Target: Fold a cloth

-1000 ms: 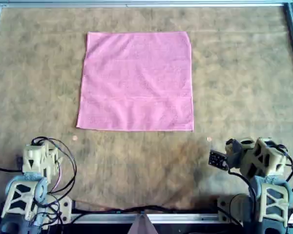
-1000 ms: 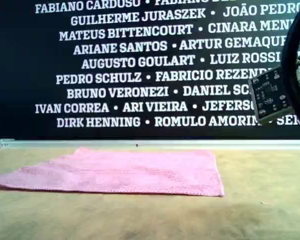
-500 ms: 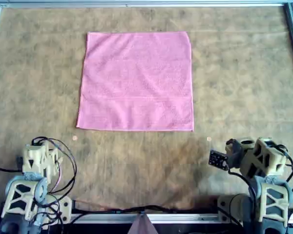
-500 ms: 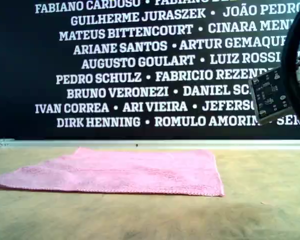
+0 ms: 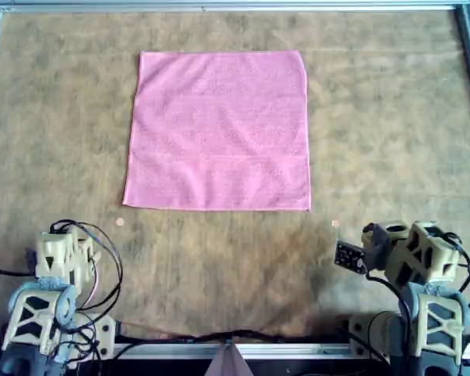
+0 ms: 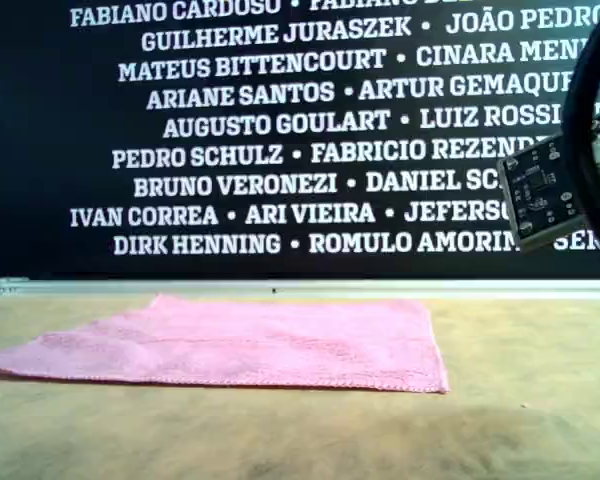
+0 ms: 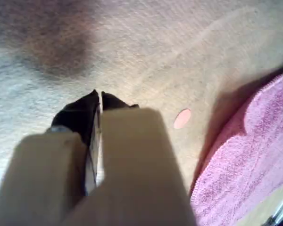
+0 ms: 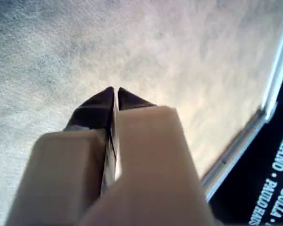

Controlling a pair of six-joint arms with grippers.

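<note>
The pink cloth (image 5: 218, 130) lies flat and spread out, roughly square, on the far middle of the table in the overhead view, with a faint band line near its near edge. It also shows low and flat in the exterior view (image 6: 250, 342), and one of its edges shows in the left wrist view (image 7: 247, 165). My left gripper (image 7: 98, 96) is shut with nothing in it, hovering over bare table near the cloth's corner; it sits at the overhead view's lower left (image 5: 63, 252). My right gripper (image 8: 115, 92) is shut and empty too, at the overhead view's lower right (image 5: 411, 251).
The table (image 5: 392, 133) is covered in brownish felt and bordered by a metal rail (image 5: 219, 6). Two small pink dots (image 5: 120, 222) (image 5: 334, 224) mark the felt below the cloth's near corners. A black banner with white names (image 6: 280, 130) stands behind the far rail. A circuit board (image 6: 540, 192) hangs at the exterior view's right.
</note>
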